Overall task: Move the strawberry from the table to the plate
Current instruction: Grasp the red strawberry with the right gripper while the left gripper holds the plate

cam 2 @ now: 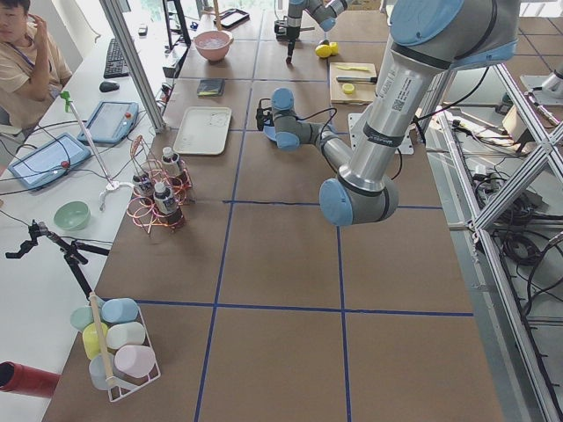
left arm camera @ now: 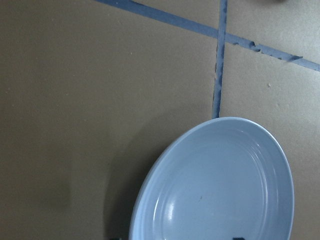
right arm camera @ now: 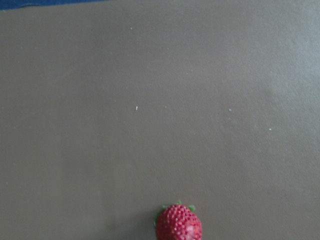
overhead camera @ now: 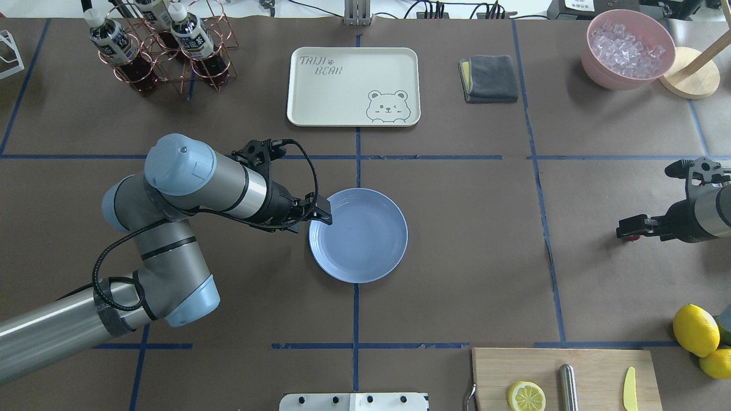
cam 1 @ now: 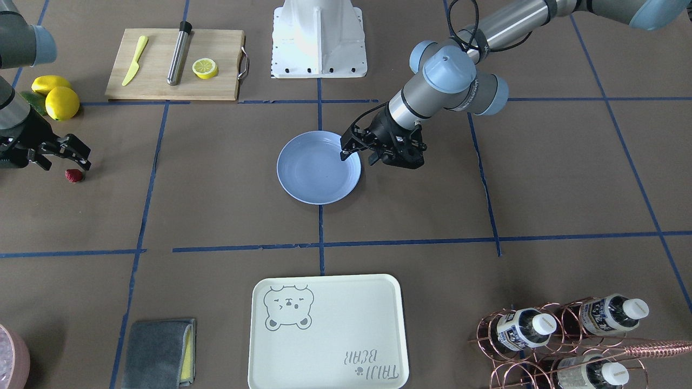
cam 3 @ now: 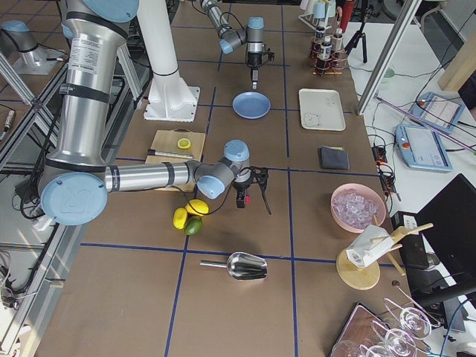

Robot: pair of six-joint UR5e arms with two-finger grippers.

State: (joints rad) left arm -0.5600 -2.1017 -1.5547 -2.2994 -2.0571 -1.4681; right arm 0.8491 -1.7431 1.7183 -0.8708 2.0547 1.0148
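The small red strawberry (cam 1: 74,175) lies on the brown paper table (cam 1: 227,162) far out on my right side. It shows at the bottom edge of the right wrist view as strawberry (right arm camera: 178,223). My right gripper (cam 1: 80,156) hovers open just above it, fingers spread to either side, touching nothing; in the overhead view it hides most of the berry. The light-blue plate (cam 1: 313,181) sits empty at the table's middle. My left gripper (overhead camera: 323,217) hangs open over the plate's (overhead camera: 365,245) rim nearest my left arm and holds nothing.
Two lemons (cam 1: 57,97) lie near the strawberry. A wooden cutting board (cam 1: 162,86) carries a plastic knife, a steel rod and a lemon half. A cream bear tray (cam 1: 324,346), a grey cloth (cam 1: 157,354), a copper bottle rack (cam 1: 562,340) and a pink ice bowl (overhead camera: 628,48) line the far side.
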